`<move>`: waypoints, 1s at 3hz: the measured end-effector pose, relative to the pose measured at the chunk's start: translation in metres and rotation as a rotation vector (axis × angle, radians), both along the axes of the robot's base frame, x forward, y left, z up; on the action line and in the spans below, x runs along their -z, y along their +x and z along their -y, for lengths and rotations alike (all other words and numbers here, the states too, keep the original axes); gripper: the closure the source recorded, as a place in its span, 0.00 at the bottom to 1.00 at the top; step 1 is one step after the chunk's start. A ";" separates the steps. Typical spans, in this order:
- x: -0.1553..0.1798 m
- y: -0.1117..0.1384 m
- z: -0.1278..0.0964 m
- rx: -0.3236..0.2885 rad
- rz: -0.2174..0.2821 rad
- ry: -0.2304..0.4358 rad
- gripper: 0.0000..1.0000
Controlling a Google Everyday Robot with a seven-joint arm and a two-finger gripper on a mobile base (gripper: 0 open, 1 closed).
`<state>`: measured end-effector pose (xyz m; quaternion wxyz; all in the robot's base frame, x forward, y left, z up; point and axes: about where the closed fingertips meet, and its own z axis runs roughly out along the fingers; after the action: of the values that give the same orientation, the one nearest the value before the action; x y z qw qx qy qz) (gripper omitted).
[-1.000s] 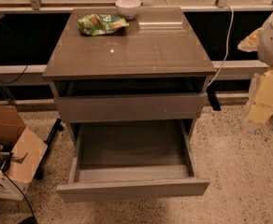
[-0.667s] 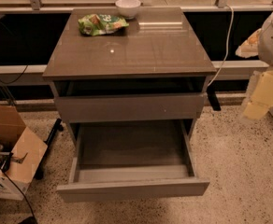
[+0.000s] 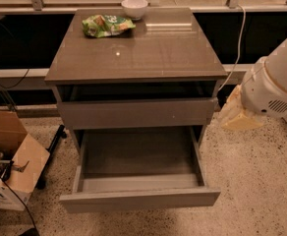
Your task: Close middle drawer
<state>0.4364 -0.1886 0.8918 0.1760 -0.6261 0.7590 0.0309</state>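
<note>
The middle drawer [image 3: 139,199] is pulled far out of the grey-brown cabinet [image 3: 133,53] toward me, and its bare grey inside [image 3: 136,154] shows. Its flat handleless front faces the lower edge of the view. Above it sits the taller top drawer front [image 3: 136,113], with a dark gap under the cabinet's top. The lowest front is hidden under the open drawer. My gripper [image 3: 236,116], a pale yellowish end on the white arm [image 3: 276,82], hangs to the right of the cabinet at the height of the top drawer front, apart from the open drawer.
A white bowl [image 3: 134,7] and a green snack bag [image 3: 105,25] lie at the back of the cabinet top. An open cardboard box [image 3: 13,156] with cables stands on the speckled floor at the left. A white cable [image 3: 240,33] hangs at the back right.
My arm and gripper have moved left and a little down, closer to the cabinet's right side. The drawers have not moved.
</note>
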 end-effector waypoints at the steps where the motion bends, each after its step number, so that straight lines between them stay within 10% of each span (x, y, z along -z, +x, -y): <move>1: -0.001 -0.001 0.000 0.001 0.005 -0.003 0.95; 3: 0.034 -0.008 -0.010 -0.025 -0.007 -0.049 1.00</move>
<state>0.4281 -0.1790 0.8574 0.1576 -0.6396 0.7522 0.0169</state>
